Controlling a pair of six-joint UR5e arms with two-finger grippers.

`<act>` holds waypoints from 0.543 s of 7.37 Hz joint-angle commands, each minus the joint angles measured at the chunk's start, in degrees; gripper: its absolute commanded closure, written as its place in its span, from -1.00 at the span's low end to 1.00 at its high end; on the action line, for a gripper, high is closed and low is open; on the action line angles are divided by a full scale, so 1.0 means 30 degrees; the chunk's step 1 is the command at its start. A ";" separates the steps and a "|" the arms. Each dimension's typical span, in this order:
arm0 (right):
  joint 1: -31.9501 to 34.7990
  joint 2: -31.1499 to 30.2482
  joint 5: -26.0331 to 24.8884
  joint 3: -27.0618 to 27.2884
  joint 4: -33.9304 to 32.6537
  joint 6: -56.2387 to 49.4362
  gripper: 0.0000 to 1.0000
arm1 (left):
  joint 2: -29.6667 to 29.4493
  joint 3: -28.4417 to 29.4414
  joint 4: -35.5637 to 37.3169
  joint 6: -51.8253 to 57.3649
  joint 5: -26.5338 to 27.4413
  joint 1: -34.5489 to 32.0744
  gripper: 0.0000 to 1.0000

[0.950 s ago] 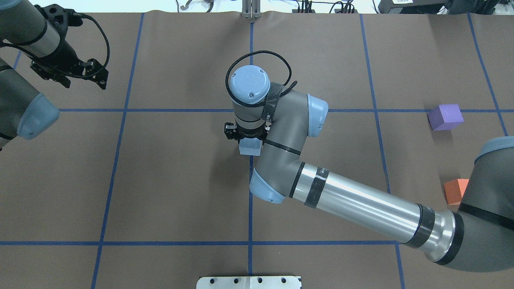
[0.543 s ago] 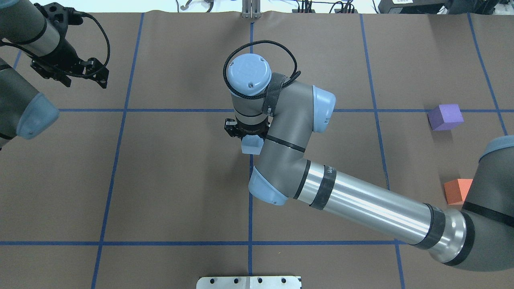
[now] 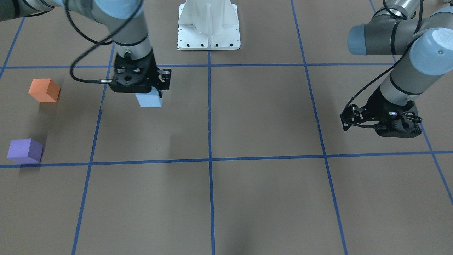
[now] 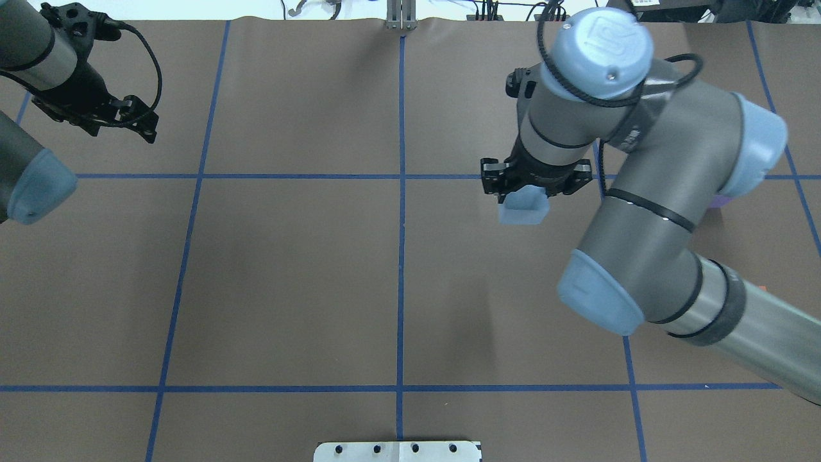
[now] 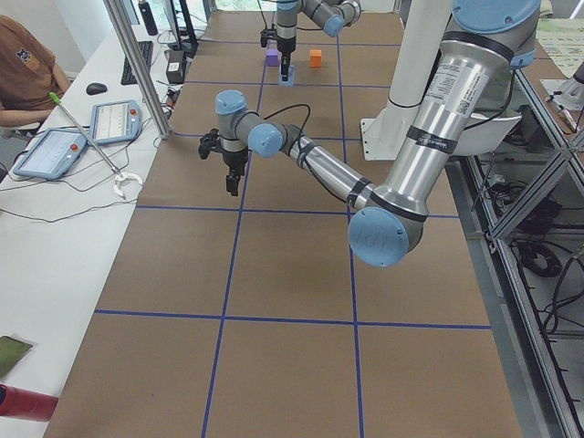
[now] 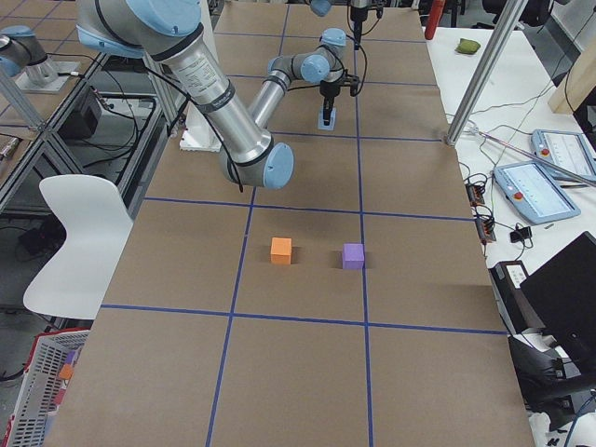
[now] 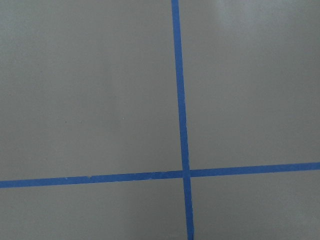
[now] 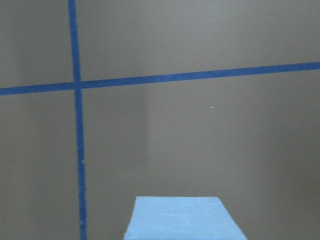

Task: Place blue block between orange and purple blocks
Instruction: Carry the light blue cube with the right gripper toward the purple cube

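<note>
Front view, left to right. Orange block (image 3: 44, 90) is sitting at far left on the tabletop (image 3: 247, 117), and purple block (image 3: 24, 150) is sitting nearer the camera. They are well apart, leaving a bare gap between them as the drop spot.

Next right, the right hand (image 3: 148, 95) is pointing straight down and clamping the blue block (image 3: 150, 101) from above. The block is hanging below the fingers, and going by the offset shadow it looks clear of the tabletop. The top-down grip is probably keeping it level for a flat set-down. The block is sitting well right of the gap, about level with orange, so the carry looks partway done.

Far right, the left hand (image 3: 384, 122) is hovering over bare tabletop, carrying nothing, moving further out of the way. Its fingers are wide open.
</note>
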 commanded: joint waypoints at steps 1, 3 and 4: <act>0.1997 -0.3532 0.0583 0.2037 -0.0033 -0.4771 1.00 | 0.3079 -0.0653 -0.0720 0.5735 -0.0211 -0.2392 -1.00; 0.4136 -0.5528 0.1665 0.2071 0.0027 -0.8206 1.00 | 0.5168 -0.0450 -0.1282 0.9599 -0.0213 -0.4886 -1.00; 0.4900 -0.7425 0.2018 0.2013 0.2028 -0.8830 1.00 | 0.5408 -0.0420 -0.1399 0.9606 -0.0038 -0.5332 -1.00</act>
